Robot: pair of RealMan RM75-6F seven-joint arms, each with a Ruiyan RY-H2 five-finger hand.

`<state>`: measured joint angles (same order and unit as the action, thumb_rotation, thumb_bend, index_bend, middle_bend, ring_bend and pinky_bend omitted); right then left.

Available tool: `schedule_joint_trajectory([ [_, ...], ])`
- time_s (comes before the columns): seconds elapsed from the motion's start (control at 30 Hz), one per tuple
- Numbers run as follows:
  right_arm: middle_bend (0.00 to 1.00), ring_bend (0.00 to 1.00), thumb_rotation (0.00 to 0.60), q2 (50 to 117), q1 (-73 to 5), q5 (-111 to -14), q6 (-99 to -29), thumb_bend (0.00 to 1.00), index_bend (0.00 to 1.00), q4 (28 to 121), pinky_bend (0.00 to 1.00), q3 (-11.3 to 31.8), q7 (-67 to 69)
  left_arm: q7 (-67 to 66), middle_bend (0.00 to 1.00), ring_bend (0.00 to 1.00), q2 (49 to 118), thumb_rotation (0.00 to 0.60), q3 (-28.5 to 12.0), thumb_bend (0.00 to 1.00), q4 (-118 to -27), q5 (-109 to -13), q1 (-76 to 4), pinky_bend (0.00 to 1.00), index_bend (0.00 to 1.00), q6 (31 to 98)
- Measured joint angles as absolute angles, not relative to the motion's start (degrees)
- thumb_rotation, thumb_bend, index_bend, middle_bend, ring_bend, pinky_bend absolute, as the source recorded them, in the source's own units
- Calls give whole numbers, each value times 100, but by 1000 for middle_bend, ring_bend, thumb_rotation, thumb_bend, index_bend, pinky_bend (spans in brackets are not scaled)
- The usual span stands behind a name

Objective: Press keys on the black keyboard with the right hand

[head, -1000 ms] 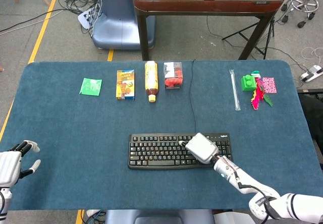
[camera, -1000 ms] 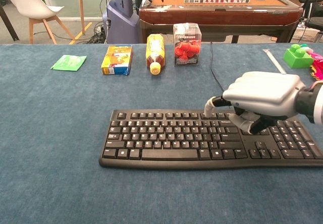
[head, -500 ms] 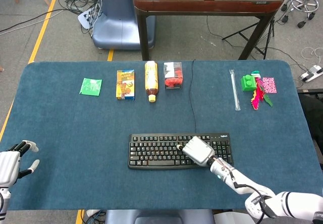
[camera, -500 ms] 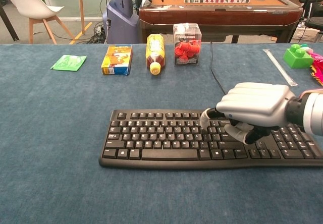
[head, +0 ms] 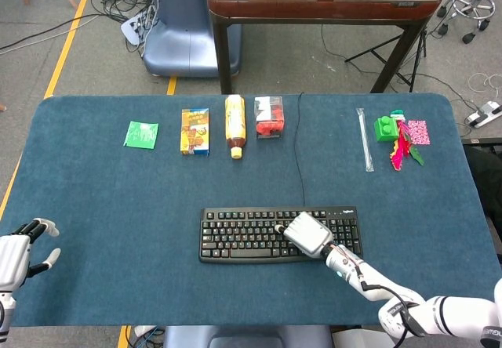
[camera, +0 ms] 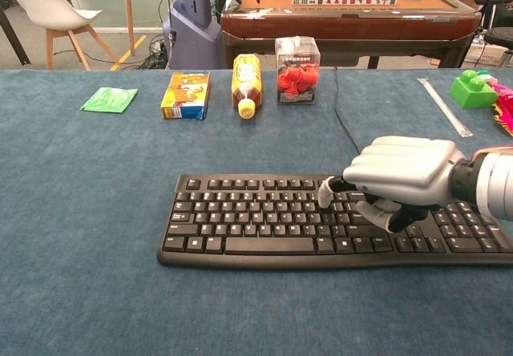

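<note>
The black keyboard [head: 243, 237] [camera: 256, 224] lies flat near the table's front edge, its cable [head: 299, 152] running to the back. My right hand [head: 307, 233] [camera: 401, 175] rests over the keyboard's right-middle part, palm down. One outstretched fingertip [camera: 325, 196] touches a key in the upper rows, and the other fingers are curled under the palm, holding nothing. My left hand [head: 16, 254] hovers at the front left corner of the table with its fingers spread, far from the keyboard; the chest view does not show it.
Along the back of the table lie a green packet [head: 141, 134], a yellow box [head: 195, 131], a bottle on its side [head: 234, 125] and a clear box of red pieces [head: 268, 117]. A clear tube [head: 365, 139] and a green block [head: 384, 128] with colourful toys sit back right.
My right hand has slid left along the keyboard and come down, bringing its outstretched fingertip onto the keys. The left hand has barely moved.
</note>
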<state>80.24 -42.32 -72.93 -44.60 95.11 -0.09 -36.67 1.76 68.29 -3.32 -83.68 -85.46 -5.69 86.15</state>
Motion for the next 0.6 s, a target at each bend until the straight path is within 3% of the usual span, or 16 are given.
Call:
schedule_joint_trajectory([
  [0.23, 885, 893, 600, 7753, -4093, -7791, -4958, 810, 258, 9764, 1000, -30, -3337, 160, 377, 429, 6817, 600, -313, 225, -8380, -8568, -571, 670, 483, 8601],
  [0.4, 736, 787, 600, 7309, -3859, -8122, -5478, 701, 259, 10073, 1000, -81, -3147, 118, 377, 429, 6819, 600, -289, 225, -8394, -8615, -578, 670, 483, 8596],
  [0.53, 619, 635, 600, 7002, -3638, -8288, -5857, 611, 269, 10263, 993, -131, -3113, 83, 377, 429, 6822, 600, -260, 225, -8412, -8676, -580, 670, 482, 8610],
  [0.6, 557, 529, 600, 6828, -3491, -8322, -6051, 567, 282, 10387, 899, -171, -3147, 77, 377, 429, 6818, 600, -251, 225, -8425, -8707, -580, 670, 480, 8624],
])
